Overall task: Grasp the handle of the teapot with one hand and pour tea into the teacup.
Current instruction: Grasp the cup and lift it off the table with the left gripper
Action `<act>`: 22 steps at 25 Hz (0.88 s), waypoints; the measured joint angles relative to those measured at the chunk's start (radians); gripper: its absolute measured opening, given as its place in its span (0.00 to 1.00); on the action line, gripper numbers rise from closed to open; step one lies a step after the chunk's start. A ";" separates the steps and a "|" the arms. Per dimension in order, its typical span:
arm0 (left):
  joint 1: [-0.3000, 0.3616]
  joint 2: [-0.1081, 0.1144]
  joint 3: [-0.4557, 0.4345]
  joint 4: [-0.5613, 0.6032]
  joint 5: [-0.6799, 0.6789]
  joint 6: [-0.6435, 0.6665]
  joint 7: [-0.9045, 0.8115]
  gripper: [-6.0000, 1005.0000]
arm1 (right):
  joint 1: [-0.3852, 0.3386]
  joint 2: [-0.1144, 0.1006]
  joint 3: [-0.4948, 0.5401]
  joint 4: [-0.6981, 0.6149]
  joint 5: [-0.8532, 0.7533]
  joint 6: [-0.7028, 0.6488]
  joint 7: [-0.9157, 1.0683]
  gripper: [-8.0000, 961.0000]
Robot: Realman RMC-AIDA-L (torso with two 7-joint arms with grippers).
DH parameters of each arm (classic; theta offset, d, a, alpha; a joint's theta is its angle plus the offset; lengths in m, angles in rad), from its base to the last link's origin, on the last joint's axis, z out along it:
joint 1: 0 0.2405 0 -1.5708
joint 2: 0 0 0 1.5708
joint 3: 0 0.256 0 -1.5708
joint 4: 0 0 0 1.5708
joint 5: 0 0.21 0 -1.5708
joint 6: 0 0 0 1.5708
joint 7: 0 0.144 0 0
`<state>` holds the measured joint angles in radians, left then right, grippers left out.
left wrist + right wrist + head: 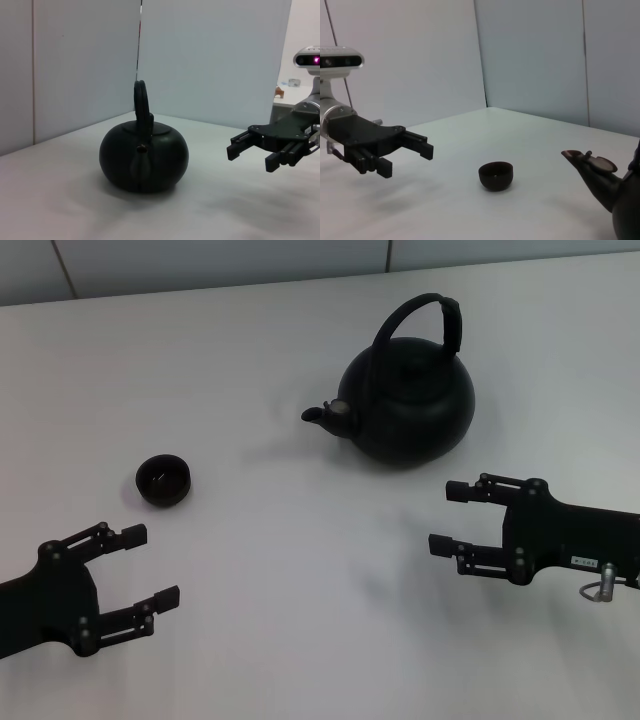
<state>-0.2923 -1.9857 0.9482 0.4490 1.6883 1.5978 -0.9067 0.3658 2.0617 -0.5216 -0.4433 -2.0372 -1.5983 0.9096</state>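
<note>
Teapot (408, 400) upright, apparently unmarked, beside teacup (163, 480).

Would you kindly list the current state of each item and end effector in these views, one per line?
teapot: upright on the table, lid on, spout toward the teacup, ungrasped.
handle: standing upright over the lid, free.
teacup: upright on the table; contents not discernible.
left end effector: open, holding nothing, near the teacup.
right end effector: open, holding nothing, near the teapot.

Squat black teapot (408, 405) sits upright, handle (425, 318) arched up, spout facing the tiny black teacup (163, 480), well apart.
</note>
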 joint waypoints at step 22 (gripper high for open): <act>-0.004 -0.024 -0.031 -0.005 -0.007 -0.036 0.012 0.79 | 0.002 0.000 0.007 0.000 0.003 0.000 0.002 0.75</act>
<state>-0.2965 -2.0099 0.9176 0.4440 1.6815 1.5614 -0.8950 0.3678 2.0617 -0.5143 -0.4432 -2.0341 -1.5987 0.9112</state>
